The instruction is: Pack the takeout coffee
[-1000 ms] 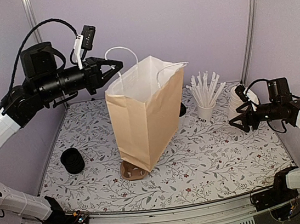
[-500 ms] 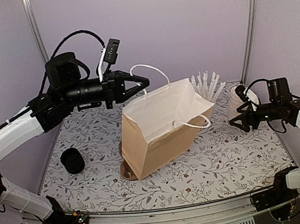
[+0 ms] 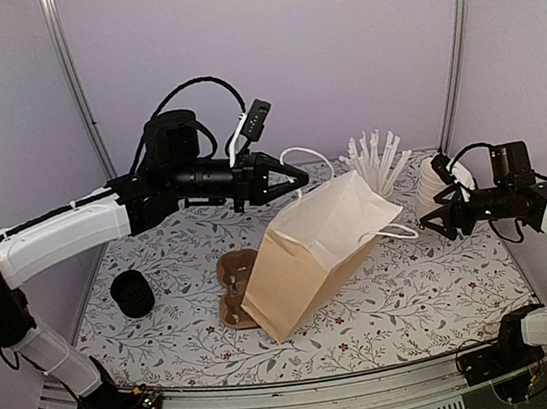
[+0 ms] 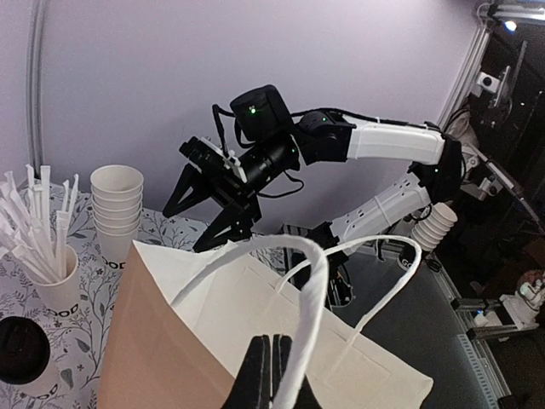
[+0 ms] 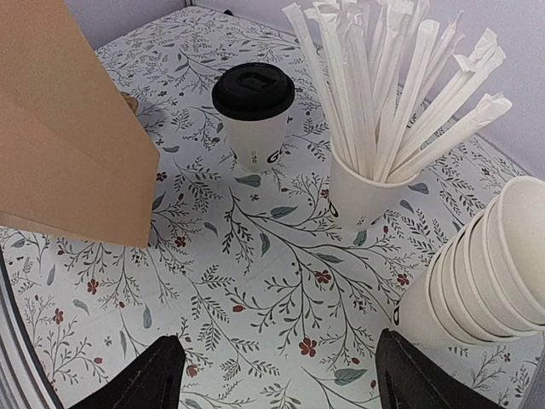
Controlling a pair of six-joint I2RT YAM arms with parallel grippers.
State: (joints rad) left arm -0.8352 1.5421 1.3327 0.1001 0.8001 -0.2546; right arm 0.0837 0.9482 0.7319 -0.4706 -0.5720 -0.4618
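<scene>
One takeout coffee (image 5: 253,106), a white cup with a black lid, stands on the table past the straw cup in the right wrist view. Its lid shows at the lower left of the left wrist view (image 4: 20,351). It is hidden behind the bag in the top view. The brown paper bag (image 3: 306,256) leans tipped to the right, mouth up and to the right. My left gripper (image 3: 302,177) is shut on the bag's white handle (image 4: 317,290) above the mouth. My right gripper (image 3: 444,212) is open and empty, well above the table beside the nested cups.
A white cup of straws (image 3: 374,163) and a stack of lidless white cups (image 3: 431,189) stand at the back right. A brown cup carrier (image 3: 234,288) lies at the bag's left foot. A black stack of lids (image 3: 132,294) sits at the left.
My left arm has swung right with the bag's handle, and the bag has tipped from upright to leaning right, uncovering the carrier. The right arm has not moved.
</scene>
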